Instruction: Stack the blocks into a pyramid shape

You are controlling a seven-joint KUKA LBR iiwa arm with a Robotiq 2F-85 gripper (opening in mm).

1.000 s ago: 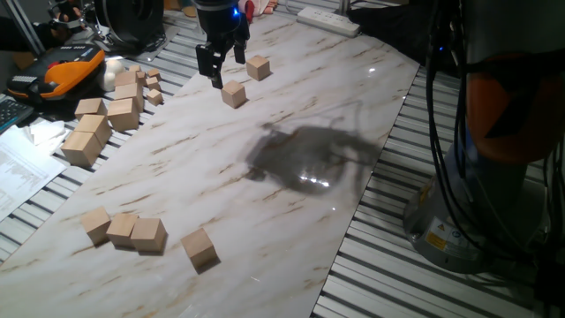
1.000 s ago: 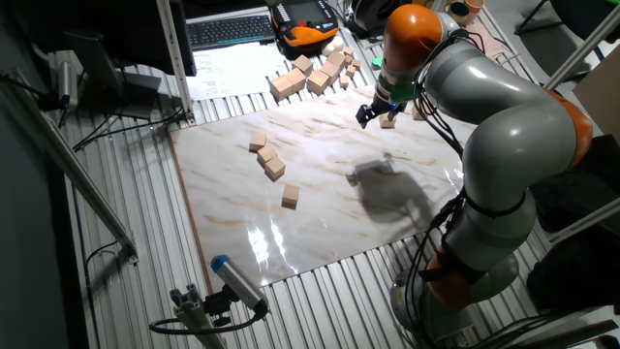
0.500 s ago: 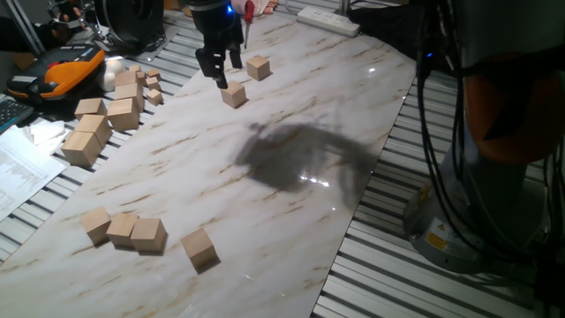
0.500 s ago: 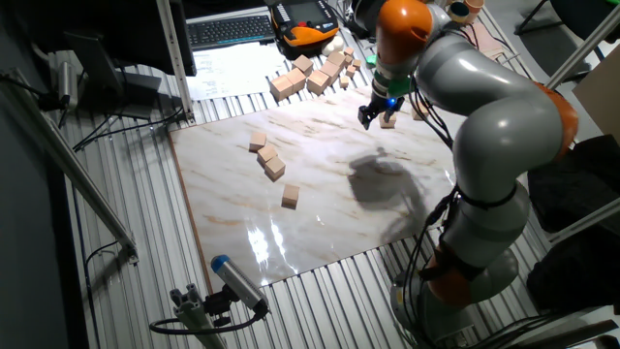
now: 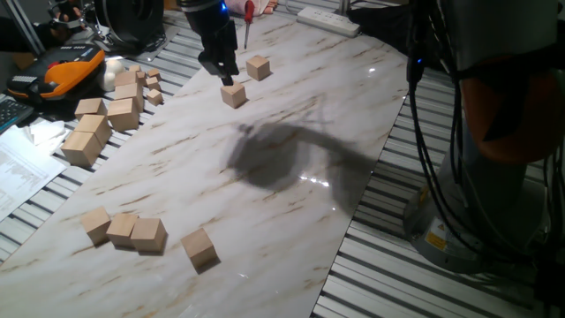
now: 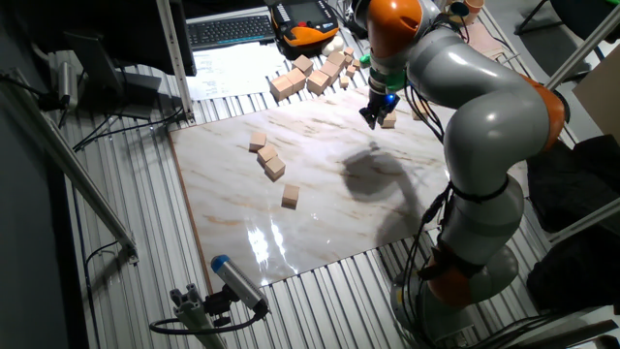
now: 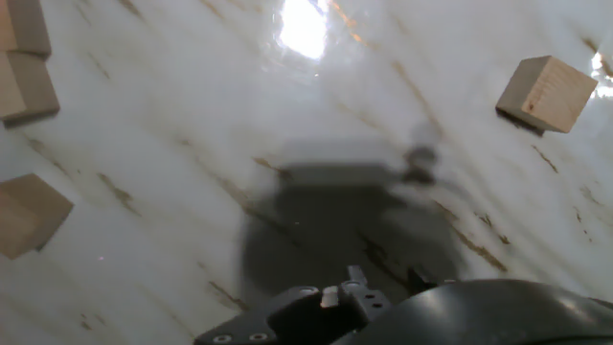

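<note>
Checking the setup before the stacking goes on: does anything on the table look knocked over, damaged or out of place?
Nothing stands out. The blocks lie flat and scattered, none stacked: a group of four at one end, two by the gripper. The marble board shows only glare and shadow.

The end effector (image 5: 225, 73) barely shifted in the one fixed view, but it turned on the spot: the fingers that stood spread side by side a second ago lined up nearly one behind the other. It stayed high above bare marble. The arm (image 6: 455, 87) swung with it, elbow leaning further over the marble. Its dark shadow (image 5: 265, 159) crept left across the slab, away from the glare spot.
</note>
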